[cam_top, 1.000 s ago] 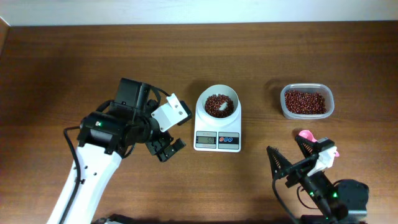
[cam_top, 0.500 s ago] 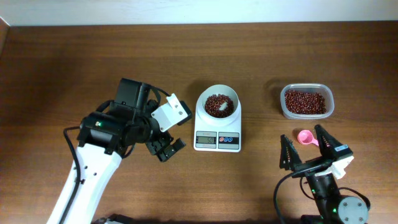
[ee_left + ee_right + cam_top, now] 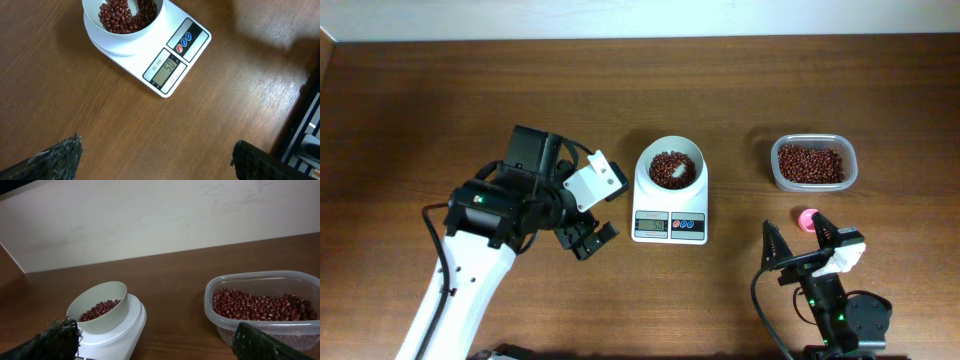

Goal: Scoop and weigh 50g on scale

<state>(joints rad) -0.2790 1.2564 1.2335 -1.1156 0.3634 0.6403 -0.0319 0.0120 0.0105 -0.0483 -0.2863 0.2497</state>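
The white scale [image 3: 669, 205] stands mid-table with its round bowl holding dark red-brown beans [image 3: 672, 166]. In the left wrist view the scale [image 3: 186, 52] lies ahead of my gripper, its display appearing to read 50, with beans [image 3: 125, 12] at the top edge. My left gripper [image 3: 588, 238] hovers open just left of the scale, and only bare wood shows between its jaws [image 3: 157, 160]. My right gripper [image 3: 792, 224] is open low at the front right, facing the scale [image 3: 127, 330] and beans [image 3: 99, 311], nothing between its fingers [image 3: 155, 347].
A clear plastic tub [image 3: 813, 163] of beans sits at the back right, also close ahead in the right wrist view [image 3: 260, 305]. A pink scoop [image 3: 806, 216] lies on the table in front of it, partly hidden by my right gripper. A pale wall closes the table's far edge.
My right arm has swung and shifted, its open gripper now over the pink scoop's spot. The scoop stays on the table. My left arm has not moved.
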